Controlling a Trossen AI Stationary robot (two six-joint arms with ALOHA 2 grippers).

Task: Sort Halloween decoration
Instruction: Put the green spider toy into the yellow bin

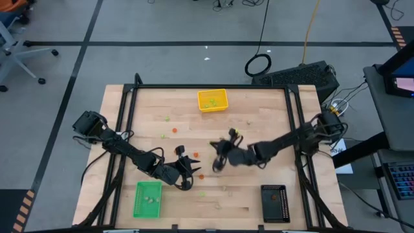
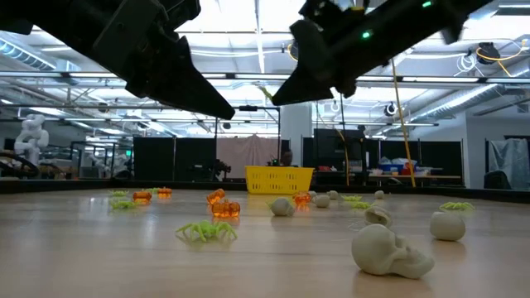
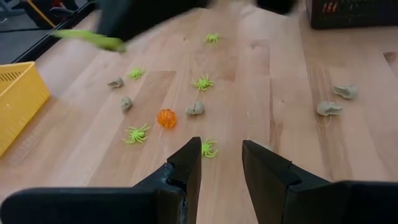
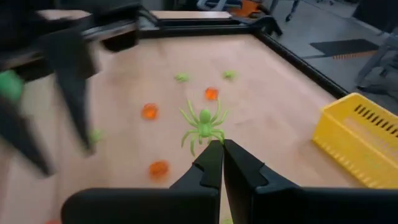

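The right gripper (image 4: 217,149) was pinched tight on a green spider (image 4: 202,126) at its tips. It had to keep squeezing until over the right tray. The left gripper (image 3: 221,163) stood half open and empty, a spider (image 3: 208,148) just ahead.

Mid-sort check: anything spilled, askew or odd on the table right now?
Nothing damaged. Unsorted pieces lie loose across the table: green spiders, an orange pumpkin, pale skulls. The right gripper, jaws shut, carries a green spider. That fits mid-sort.

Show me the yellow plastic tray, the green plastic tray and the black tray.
yellow plastic tray (image 1: 213,100), high view, its middle.
green plastic tray (image 1: 147,199), high view, its floor.
black tray (image 1: 275,202), high view, its middle.
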